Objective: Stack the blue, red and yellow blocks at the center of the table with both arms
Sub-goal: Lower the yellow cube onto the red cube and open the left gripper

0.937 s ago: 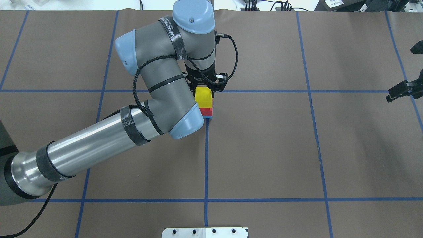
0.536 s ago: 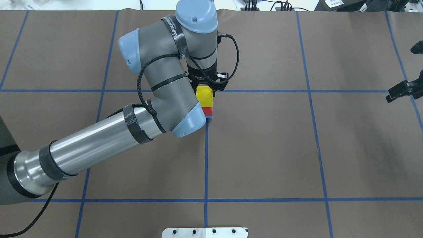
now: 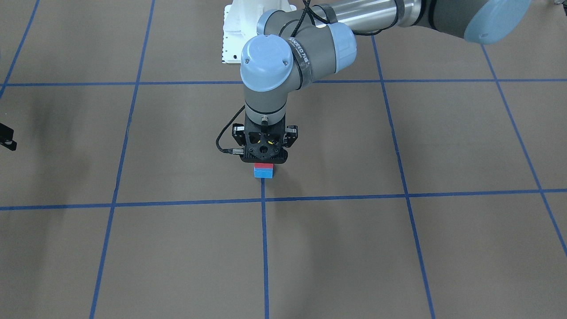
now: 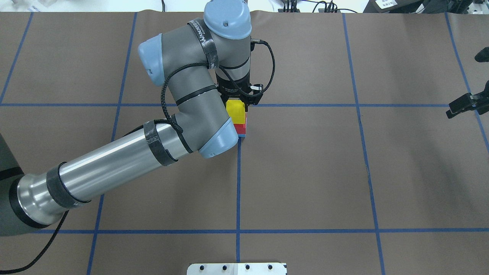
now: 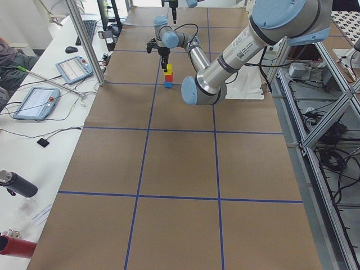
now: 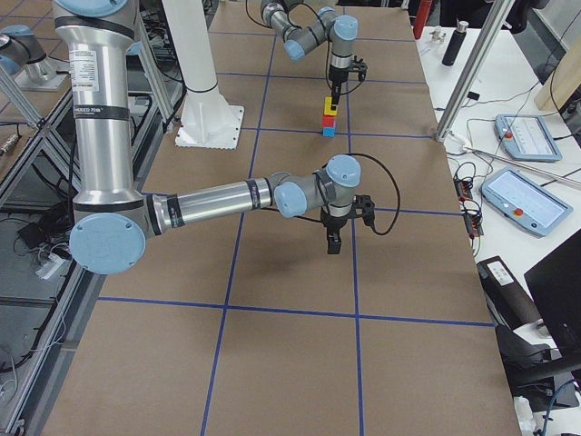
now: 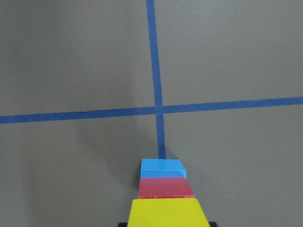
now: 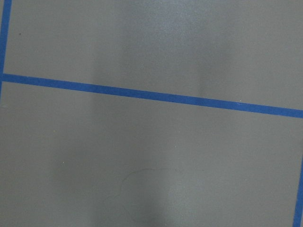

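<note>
At the table's (image 4: pixel 305 172) centre crossing stands a stack: the blue block (image 4: pixel 242 135) at the bottom, the red block (image 4: pixel 240 126) on it, the yellow block (image 4: pixel 235 111) on top. My left gripper (image 4: pixel 237 101) points straight down over the stack and is shut on the yellow block, its black finger edges flanking that block (image 7: pixel 168 213) in the left wrist view. From the front, only the red block (image 3: pixel 264 166) and the blue block (image 3: pixel 264 173) show under the left gripper (image 3: pixel 264 159). My right gripper (image 4: pixel 460 106) hangs far off at the right edge, holding nothing; I cannot tell whether it is open or shut.
The white pedestal base (image 4: pixel 237 268) sits at the table's near edge in front of the stack. A metal post (image 5: pixel 84 42) and a desk with tablets (image 5: pixel 35 102) stand on the far side. The left arm's elbow (image 4: pixel 217 141) is raised well away from the stack.
The left arm's wrist and elbow crept slightly to the right, and the yellow block shifted a touch with the gripper. The right gripper has not moved.
</note>
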`<state>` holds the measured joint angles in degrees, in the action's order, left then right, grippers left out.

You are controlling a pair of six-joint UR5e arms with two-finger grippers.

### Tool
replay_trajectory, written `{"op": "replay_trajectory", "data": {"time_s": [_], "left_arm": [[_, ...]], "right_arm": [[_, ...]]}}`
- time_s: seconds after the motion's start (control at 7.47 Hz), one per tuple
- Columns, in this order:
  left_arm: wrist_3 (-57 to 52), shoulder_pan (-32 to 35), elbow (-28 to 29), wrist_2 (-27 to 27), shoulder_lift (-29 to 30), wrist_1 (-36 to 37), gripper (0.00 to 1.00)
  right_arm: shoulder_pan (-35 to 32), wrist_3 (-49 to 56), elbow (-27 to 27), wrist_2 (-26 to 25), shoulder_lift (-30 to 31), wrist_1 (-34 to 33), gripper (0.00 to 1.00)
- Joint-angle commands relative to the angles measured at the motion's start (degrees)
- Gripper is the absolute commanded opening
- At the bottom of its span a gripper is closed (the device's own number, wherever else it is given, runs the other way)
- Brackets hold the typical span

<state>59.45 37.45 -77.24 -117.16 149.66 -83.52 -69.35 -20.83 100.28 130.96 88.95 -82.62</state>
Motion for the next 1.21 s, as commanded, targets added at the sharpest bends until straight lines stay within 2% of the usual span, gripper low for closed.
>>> {"op": "replay_trajectory", "data": {"time_s": [0.0,1.07], "left_arm": [[1.46,0.00,0.08,0.00,0.02,-0.24,0.00],[3.22,-0.09,0.69,0.00,-0.07,-1.38,0.02]], "right_arm": [[0.00,0.00,0.00,0.00,0.00,0.00,1.00],[0.00,0.00,-0.09,0.00,-0.18,0.00,1.00]]}}
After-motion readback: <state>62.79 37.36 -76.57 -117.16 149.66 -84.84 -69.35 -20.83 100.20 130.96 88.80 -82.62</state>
